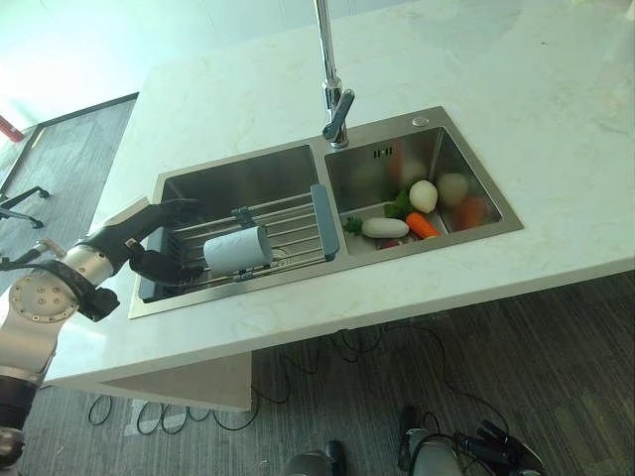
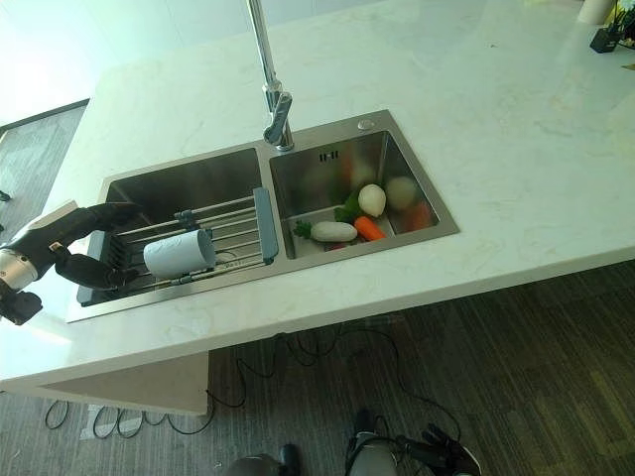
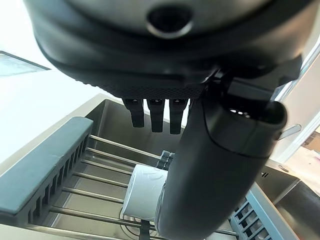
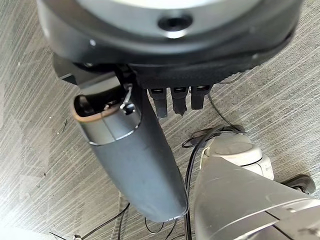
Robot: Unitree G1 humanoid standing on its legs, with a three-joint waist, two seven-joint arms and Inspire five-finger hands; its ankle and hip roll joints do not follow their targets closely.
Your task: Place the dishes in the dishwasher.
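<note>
A white stone counter point(image 1: 516, 119) carries a steel double sink point(image 1: 466, 164) with a tall tap point(image 1: 333, 99) standing at its far rim between the two basins. Across the left basin sits a wire drying rack point(image 1: 288, 226) with grey-blue end pieces. On the rack, toward the sink's near rim, a white cup point(image 1: 238, 250) lies on its side, its open mouth apparently facing the right basin. The right basin holds vegetables point(image 1: 417, 210) — an orange carrot, a white radish, pale round pieces and something green — near its front edge.

The cup looks light and rigid, probably smooth and a little slippery, and likely to roll on the wires. A sound hold would be around its barrel, thumb on one side and fingers on the other, or a pinch at the rim.

The left hand point(image 1: 159, 243) reaches in over the left end of the rack, palm toward the cup, fingers spread above and thumb below — released, just beside the cup's closed end and not yet around it. The right hand point(image 4: 150, 150) hangs low over the floor, fingers relaxed, holding nothing.
</note>
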